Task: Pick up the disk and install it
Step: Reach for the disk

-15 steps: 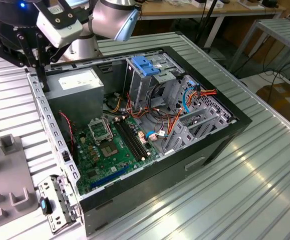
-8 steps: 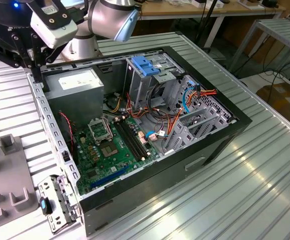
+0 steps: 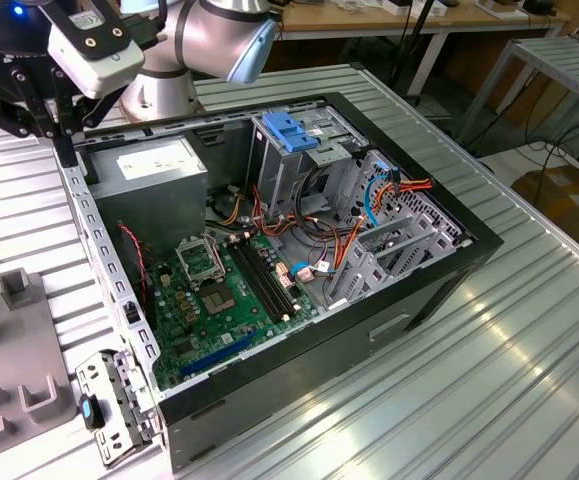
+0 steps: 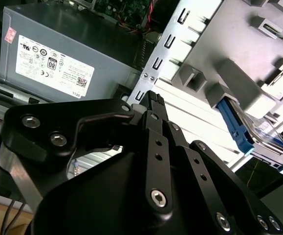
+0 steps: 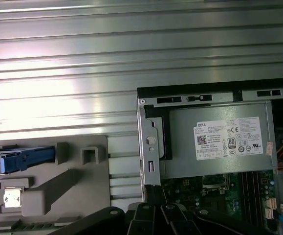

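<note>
Ribbed aluminium table (image 3: pixel 529 330) carries everything. Wooden benches and loose cables sit behind it, from twelve to two o'clock in the exterior view.

Mid-table we log a large open black desktop computer case (image 3: pixel 299 395) lying on its side with its inside facing up. A silver-grey jointed robot arm with a blue cap (image 3: pixel 209 35) comes in at eleven o'clock, over the case's far corner.

At eight o'clock, on the exterior view's left, a grey plastic fixture block with slots (image 3: pixel 14 350) stands just beside the case.

Inside the case:
- A large grey metal box with a white sticker (image 3: pixel 159 170) fills the ten o'clock corner.
- A green motherboard (image 3: pixel 214 300) lies flat around six o'clock.
- A blue plastic latch on a grey metal cage (image 3: pixel 291 135) stands at twelve.
- Orange and red cables (image 3: pixel 349 235) run at three.

A small grey metal bracket with a blue clip (image 3: pixel 109 410) leans at the case's seven o'clock corner.

We find the flat silver-metal hard-drive disk with blue plastic side rails (image 5: pixel 26 157) seated in a slot of the fixture block, outside the case. In the second wrist view its blue rail (image 4: pixel 235 128) sticks out of the block.

The black linkage gripper (image 4: pixel 146 104) has its tips pressed together with nothing between them. It hangs above the case's edge rail next to the stickered box, well apart from the disk.
</note>
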Tool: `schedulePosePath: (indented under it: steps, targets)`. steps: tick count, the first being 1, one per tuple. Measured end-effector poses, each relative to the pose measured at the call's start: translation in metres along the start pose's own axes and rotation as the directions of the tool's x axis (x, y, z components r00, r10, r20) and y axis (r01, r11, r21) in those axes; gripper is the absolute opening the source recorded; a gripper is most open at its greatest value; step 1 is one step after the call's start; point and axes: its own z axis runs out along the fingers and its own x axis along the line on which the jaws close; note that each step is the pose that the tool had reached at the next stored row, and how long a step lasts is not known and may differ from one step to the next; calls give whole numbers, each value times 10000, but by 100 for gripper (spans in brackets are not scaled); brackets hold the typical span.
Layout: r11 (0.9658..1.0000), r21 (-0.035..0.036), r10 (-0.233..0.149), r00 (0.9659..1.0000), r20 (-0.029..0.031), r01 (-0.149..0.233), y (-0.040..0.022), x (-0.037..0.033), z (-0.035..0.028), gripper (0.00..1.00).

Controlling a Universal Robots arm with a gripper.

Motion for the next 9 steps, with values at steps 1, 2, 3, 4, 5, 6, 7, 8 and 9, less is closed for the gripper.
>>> schedulePosePath:
  steps: [1, 2, 3, 4, 5, 6, 7, 8, 9]
  targets:
    - [10000, 0, 0, 10000, 0, 0, -1, 9, 0, 11]
    - [10000, 0, 0, 10000, 0, 0, -1, 20, 0, 11]
    - [10000, 0, 0, 10000, 0, 0, -2, 29, -1, 11]
    - [10000, 0, 0, 10000, 0, 0, -3, 40, -1, 11]
    - [10000, 0, 0, 10000, 0, 0, -4, 48, -1, 11]
    - [10000, -1, 0, 10000, 0, 0, -4, 57, -1, 11]
    - [10000, -1, 0, 10000, 0, 0, -5, 67, -2, 11]
    - [10000, 0, 0, 10000, 0, 0, -6, 79, -2, 11]
    - [10000, -1, 1, 10000, 1, -1, -6, 87, -2, 11]
